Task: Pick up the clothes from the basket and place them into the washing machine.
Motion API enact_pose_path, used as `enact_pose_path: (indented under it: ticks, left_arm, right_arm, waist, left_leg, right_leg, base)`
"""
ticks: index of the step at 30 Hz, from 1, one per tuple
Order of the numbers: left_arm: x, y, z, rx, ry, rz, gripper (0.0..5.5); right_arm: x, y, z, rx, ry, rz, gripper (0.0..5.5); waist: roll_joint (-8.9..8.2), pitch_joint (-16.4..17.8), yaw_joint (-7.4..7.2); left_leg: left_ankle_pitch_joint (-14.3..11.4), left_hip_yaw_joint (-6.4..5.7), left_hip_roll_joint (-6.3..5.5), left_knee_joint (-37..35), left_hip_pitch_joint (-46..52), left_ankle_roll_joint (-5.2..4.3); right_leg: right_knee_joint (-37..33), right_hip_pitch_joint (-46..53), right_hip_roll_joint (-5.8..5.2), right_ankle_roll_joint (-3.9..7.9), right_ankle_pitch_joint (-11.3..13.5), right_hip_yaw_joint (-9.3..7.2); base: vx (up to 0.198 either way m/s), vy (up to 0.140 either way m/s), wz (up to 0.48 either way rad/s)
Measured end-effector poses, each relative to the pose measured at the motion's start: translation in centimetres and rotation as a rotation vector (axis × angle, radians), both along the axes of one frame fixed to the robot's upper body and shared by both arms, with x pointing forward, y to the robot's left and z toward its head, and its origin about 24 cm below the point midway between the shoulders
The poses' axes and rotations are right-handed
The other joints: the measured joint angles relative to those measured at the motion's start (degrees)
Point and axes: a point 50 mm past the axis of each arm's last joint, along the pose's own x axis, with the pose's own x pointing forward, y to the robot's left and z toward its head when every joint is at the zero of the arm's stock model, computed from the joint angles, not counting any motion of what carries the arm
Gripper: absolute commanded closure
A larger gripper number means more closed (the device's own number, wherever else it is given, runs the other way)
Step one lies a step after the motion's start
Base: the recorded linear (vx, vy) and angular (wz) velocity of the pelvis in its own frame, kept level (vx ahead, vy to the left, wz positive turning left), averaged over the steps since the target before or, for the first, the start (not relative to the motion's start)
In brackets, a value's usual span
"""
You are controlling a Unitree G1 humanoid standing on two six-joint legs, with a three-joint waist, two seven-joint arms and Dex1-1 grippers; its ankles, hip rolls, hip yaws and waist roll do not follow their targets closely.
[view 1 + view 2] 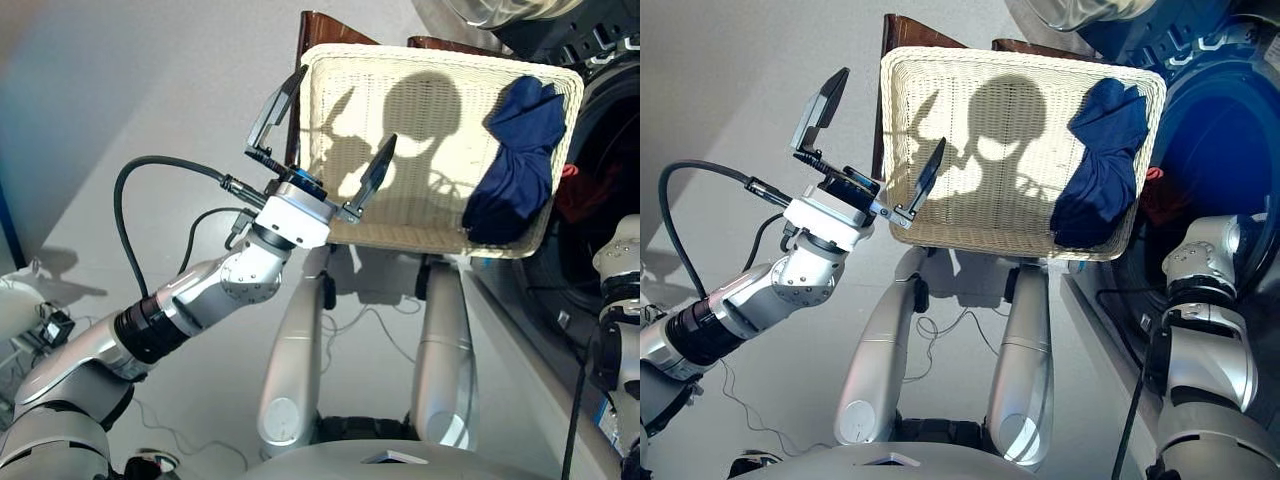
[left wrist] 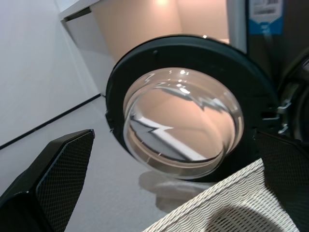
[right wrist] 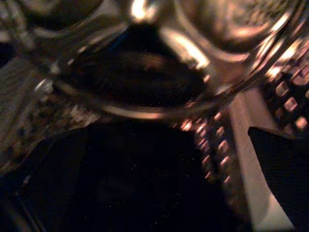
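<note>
**Operator:** State the current status.

**Technician:** The navy blue fabric garment lies at the right end of the cream-white woven wicker basket. The left gripper hovers at the basket's left edge, fingers spread wide and empty. The right gripper's finger state cannot be told.

**Operator:** Recommended procedure?

**Technician:** Grasp the bunched middle, then carry it right into the dark grey washing machine.

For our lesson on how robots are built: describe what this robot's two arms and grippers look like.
Both arms are glossy silver-grey segments with rounded joints and black bands. The left arm ends in a white wrist block with a blue ring and loose black cables looping off it. The left gripper has two flat black fingers with a fine textured inner face. The right arm shows stacked silver and black rings; the right gripper is out of sight in the head views.
</note>
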Motion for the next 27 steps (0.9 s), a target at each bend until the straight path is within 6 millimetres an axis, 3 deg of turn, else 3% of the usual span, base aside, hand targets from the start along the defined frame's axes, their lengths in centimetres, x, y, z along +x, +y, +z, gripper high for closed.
enact_pose_path:
  ticks: [3, 8, 10, 14, 17, 23, 27]
  left_arm:
    - [0.0, -0.1, 0.1, -0.014, 0.001, -0.004, 0.0]
    - [0.0, -0.1, -0.1, -0.05, 0.031, -0.011, 0.0]
    - [0.0, 0.1, -0.3, -0.053, 0.039, -0.003, 0.0]
    - [0.0, 0.4, -0.5, -0.059, 0.048, 0.013, 0.0]
    - [0.1, 0.7, -0.5, -0.058, 0.048, 0.022, 0.0]
    - [-0.2, 0.7, -0.3, -0.022, -0.004, 0.023, 0.0]
    - [-0.6, 0.7, -0.4, 0.003, -0.021, 0.013, 0.0]
  right_arm:
    - [0.9, 2.1, -0.6, -0.027, -0.016, 0.09, 0.0]
    - [1.8, 7.3, -1.6, -0.158, -0.023, 0.317, 0.0]
    - [1.9, 9.6, -1.7, -0.232, -0.025, 0.395, 0.0]
    - [1.6, 12.1, -2.0, -0.377, 0.043, 0.515, 0.0]
    - [0.7, 13.0, -2.0, -0.621, 0.156, 0.573, 0.0]
    - [-0.4, 18.0, 1.5, -1.306, 0.198, 0.723, 0.0]
    - [-0.3, 19.8, 1.9, -1.507, 0.228, 0.73, 0.0]
  waist:
    - [0.0, 0.0, -0.02]
    - [0.0, 0.0, -0.05]
    - [0.0, 0.0, -0.87]
    - [-0.02, 0.01, -1.63]
    - [-0.03, 0.02, -1.78]
    - [-0.28, 0.01, -2.23]
    - [-0.69, 0.06, -1.77]
  left_leg:
    - [-0.05, 0.38, 0.44, 0.05, 0.21, -0.04]
    - [-0.39, 1.46, 0.9, -0.12, 0.87, -0.19]
    - [-0.55, 1.56, 1.01, -0.1, 0.84, -0.3]
    - [-0.56, 1.84, 1.29, -0.01, 0.83, -0.25]
    - [-0.63, 2.12, 1.58, 0.01, 0.88, -0.32]
    - [-0.71, 2.13, 1.91, 0.23, 1.65, -0.36]
    - [-0.99, 1.92, 1.76, 0.45, 1.6, -0.41]
  right_leg:
    - [-0.13, 0.02, 0.5, -0.17, 0.28, 0.37]
    - [-0.22, 0.0, 1.1, -0.29, 0.41, 1.33]
    - [-0.39, 0.0, 1.22, -0.29, 0.45, 1.41]
    - [-0.82, 0.04, 1.54, -0.32, 0.66, 1.57]
    - [-1.02, 0.07, 1.85, -0.43, 0.78, 1.68]
    - [-0.99, 0.85, 2.2, -0.55, 0.99, 1.72]
    - [-0.96, 1.02, 2.09, -0.48, 1.05, 1.64]
  base:
    - [0.0, 0.0, 0.0]
    - [0.0, 0.0, 0.0]
    - [0.0, 0.0, 0.0]
    - [0.0, 0.0, 0.0]
    - [0.0, 0.0, 0.0]
    - [0.0, 0.0, 0.0]
    - [0.0, 0.0, 0.0]
